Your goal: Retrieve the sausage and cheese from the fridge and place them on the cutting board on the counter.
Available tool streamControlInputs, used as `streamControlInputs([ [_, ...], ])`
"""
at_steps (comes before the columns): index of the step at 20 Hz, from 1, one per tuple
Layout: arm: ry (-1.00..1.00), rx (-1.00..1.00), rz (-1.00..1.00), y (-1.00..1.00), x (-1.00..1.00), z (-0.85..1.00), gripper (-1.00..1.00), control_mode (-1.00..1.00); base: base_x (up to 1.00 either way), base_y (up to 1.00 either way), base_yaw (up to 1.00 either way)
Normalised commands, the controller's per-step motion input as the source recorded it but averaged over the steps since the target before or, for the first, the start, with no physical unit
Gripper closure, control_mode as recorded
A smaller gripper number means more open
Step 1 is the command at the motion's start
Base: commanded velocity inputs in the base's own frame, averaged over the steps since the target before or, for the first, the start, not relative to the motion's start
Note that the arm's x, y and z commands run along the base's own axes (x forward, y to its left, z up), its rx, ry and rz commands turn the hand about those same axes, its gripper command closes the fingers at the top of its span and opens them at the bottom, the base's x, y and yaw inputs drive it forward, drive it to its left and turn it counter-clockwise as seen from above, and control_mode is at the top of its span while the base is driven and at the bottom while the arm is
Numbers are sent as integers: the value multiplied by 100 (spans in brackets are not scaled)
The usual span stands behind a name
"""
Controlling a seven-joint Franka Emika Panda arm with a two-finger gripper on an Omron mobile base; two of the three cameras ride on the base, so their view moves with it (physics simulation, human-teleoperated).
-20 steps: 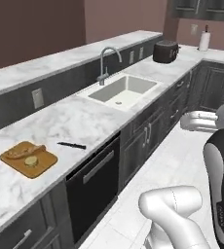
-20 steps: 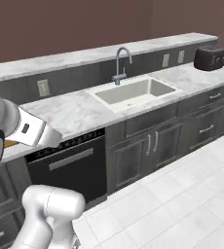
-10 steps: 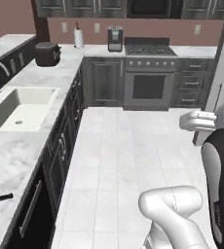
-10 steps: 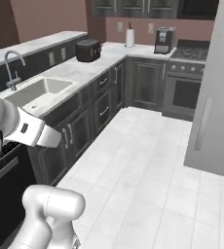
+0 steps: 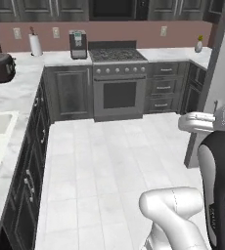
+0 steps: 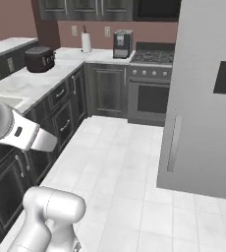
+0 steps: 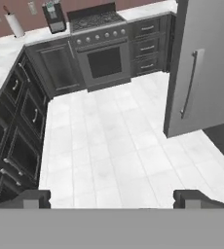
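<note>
The gripper (image 7: pixel 112 197) hangs over bare white floor tiles (image 7: pixel 109 146) with its two dark fingertips (image 7: pixel 28 198) spread wide apart and nothing between them. Ahead of it and to the right stands the fridge (image 7: pixel 206 63), door open, its long vertical handle (image 7: pixel 189 82) facing the pincer. Straight ahead, farther off, is the stove (image 7: pixel 102 51). To the left run dark cabinets (image 7: pixel 16 121) under the marble counter (image 5: pixel 16 93).

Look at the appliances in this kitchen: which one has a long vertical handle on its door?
The fridge, the tall grey one at the right. Its bar handle runs vertically; the stove beside it has a horizontal oven handle instead.
</note>
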Motion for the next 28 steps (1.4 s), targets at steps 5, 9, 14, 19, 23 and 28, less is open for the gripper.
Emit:
streamControlInputs([
  [5,0,0,0,0,0,0,-100,100,100,14,-15],
  [9,0,0,0,0,0,0,-100,100,100,8,-20],
  [14,0,0,0,0,0,0,-100,100,99,13,-41],
  [19,0,0,0,0,0,0,-100,100,75,51,-71],
  [23,0,0,0,0,0,0,-100,100,58,58,-78],
  [28,0,0,0,0,0,0,-100,100,66,61,-74],
])
